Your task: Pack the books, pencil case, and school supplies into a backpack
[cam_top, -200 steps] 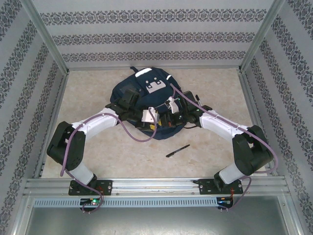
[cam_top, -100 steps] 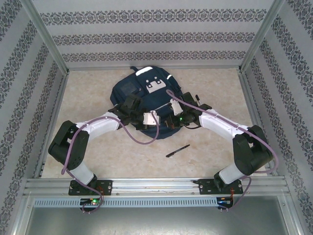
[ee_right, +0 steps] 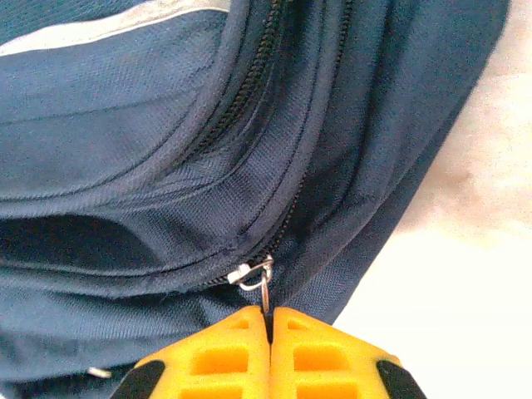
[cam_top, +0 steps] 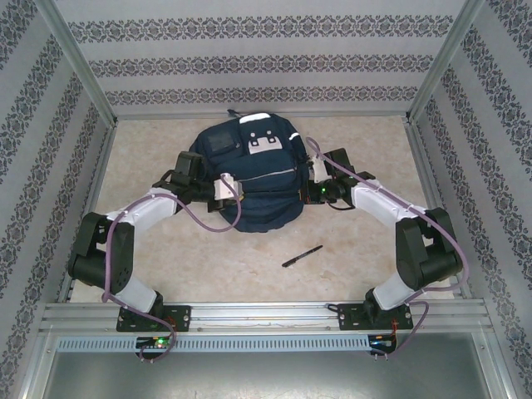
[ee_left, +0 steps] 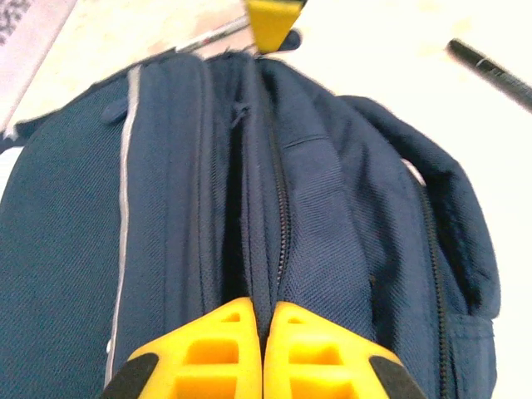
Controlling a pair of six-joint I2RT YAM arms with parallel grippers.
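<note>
The navy backpack [cam_top: 258,179] lies in the middle of the table, its white patches toward the far wall. My left gripper [cam_top: 229,198] is at its left side, shut on a fold of fabric beside the zipper [ee_left: 264,307]. On the right side, my right gripper [cam_top: 304,181] is shut on the metal zipper pull [ee_right: 259,278], which shows just ahead of the fingertips [ee_right: 268,312]. One black pen [cam_top: 302,256] lies on the table in front of the backpack, also seen in the left wrist view [ee_left: 490,71]. The books and pencil case are hidden.
Patterned walls and metal posts [cam_top: 79,66] enclose the table on three sides. The beige tabletop [cam_top: 208,266] in front of the backpack holds the pen. The arm bases stand on the rail [cam_top: 266,316] at the near edge.
Both grippers moved from the backpack's near middle out to its sides. The left gripper shut on the fabric. The backpack's gaping mouth now looks drawn together.
</note>
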